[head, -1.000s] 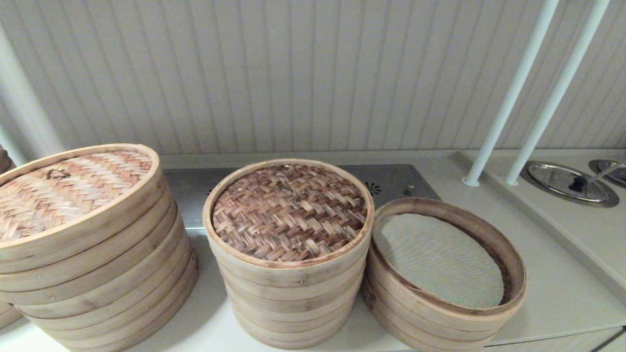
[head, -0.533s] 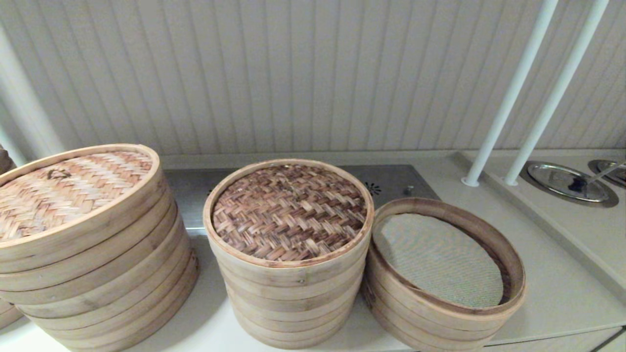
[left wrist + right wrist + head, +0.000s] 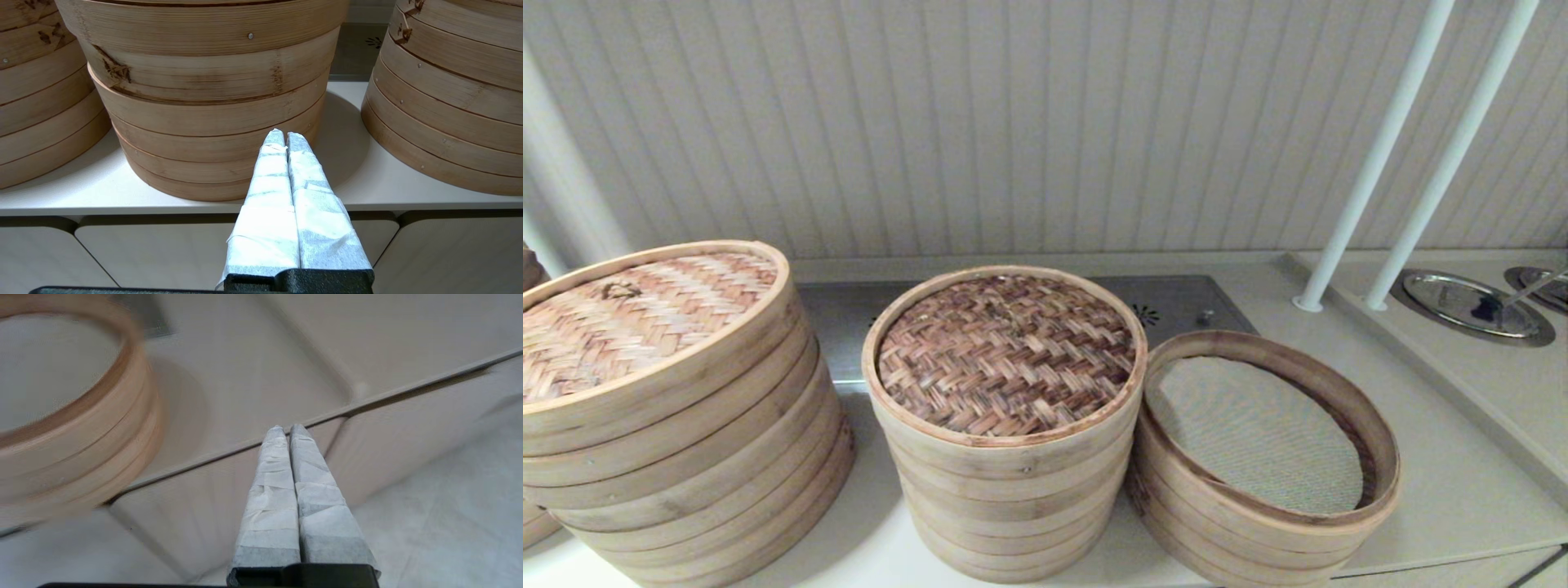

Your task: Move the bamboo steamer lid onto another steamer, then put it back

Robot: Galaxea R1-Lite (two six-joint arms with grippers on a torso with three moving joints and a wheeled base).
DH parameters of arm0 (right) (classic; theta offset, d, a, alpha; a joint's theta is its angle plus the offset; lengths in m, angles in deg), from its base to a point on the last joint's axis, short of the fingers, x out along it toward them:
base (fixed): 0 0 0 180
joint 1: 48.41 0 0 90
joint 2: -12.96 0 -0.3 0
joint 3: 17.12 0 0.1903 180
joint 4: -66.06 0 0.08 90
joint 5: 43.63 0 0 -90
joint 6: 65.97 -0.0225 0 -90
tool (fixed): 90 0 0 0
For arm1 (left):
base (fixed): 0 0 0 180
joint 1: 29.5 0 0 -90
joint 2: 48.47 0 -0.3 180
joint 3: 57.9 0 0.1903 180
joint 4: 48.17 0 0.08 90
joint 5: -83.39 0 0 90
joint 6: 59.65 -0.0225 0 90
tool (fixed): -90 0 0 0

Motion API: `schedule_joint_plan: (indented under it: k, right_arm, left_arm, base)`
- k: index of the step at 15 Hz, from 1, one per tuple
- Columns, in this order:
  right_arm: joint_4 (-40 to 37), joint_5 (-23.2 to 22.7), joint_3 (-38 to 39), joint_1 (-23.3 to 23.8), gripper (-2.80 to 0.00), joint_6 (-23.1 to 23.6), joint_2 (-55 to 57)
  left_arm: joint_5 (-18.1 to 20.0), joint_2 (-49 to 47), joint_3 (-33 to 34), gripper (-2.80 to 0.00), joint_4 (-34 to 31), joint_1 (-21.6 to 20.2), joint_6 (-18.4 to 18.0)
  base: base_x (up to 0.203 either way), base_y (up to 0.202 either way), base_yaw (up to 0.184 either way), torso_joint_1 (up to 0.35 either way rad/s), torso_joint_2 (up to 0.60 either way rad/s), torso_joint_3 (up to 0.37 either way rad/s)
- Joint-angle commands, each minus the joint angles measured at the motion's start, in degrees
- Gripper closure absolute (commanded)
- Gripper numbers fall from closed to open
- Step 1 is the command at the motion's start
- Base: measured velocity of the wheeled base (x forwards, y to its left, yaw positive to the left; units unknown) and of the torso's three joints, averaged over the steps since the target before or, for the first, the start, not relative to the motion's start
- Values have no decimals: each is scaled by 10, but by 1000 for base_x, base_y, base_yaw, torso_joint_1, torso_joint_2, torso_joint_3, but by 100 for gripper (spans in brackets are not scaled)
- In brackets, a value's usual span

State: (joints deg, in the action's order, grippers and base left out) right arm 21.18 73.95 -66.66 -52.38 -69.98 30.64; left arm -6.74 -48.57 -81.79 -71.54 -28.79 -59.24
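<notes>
The bamboo steamer lid (image 3: 1006,353), dark herringbone weave in a pale rim band, sits on the middle stack of tiers. Just right of it stands the short open steamer (image 3: 1380,445) with a dark worn rim and grey-green mesh liner (image 3: 1250,433). Neither arm shows in the head view. My left gripper (image 3: 285,133) is shut and empty, low in front of the counter edge, facing the side of a wide steamer stack (image 3: 204,102). My right gripper (image 3: 287,428) is shut and empty, off the counter's front edge, with the short steamer (image 3: 81,416) to one side.
A much wider stack with a light tan lid (image 3: 637,314) stands at the left. Two white poles (image 3: 1372,163) rise at the right, by round metal covers (image 3: 1470,304) set into a raised counter. A ribbed wall closes the back. Cabinet fronts (image 3: 163,253) lie below the counter.
</notes>
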Motion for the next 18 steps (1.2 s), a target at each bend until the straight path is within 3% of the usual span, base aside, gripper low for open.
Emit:
schedule_joint_plan:
  k: [1, 3, 7, 11, 18]
  right_arm:
    - [2, -95, 19, 33, 0, 0, -22]
    - [6, -178, 52, 38, 0, 4, -78]
    - [84, -249, 175, 38, 0, 51, -162]
    - [215, -281, 263, 38, 0, 74, -175]
    - [215, -281, 263, 37, 0, 61, -175]
  left_arm:
    - [0, 0, 0, 0, 0, 0, 0]
    - [0, 0, 0, 0, 0, 0, 1]
    - [0, 0, 0, 0, 0, 0, 0]
    - [0, 0, 0, 0, 0, 0, 0]
    - [0, 0, 0, 0, 0, 0, 0]
  base:
    - [0, 0, 0, 0, 0, 0]
    - [0, 0, 0, 0, 0, 0]
    - [0, 0, 0, 0, 0, 0]
    - [0, 0, 0, 0, 0, 0]
    - [0, 0, 0, 0, 0, 0]
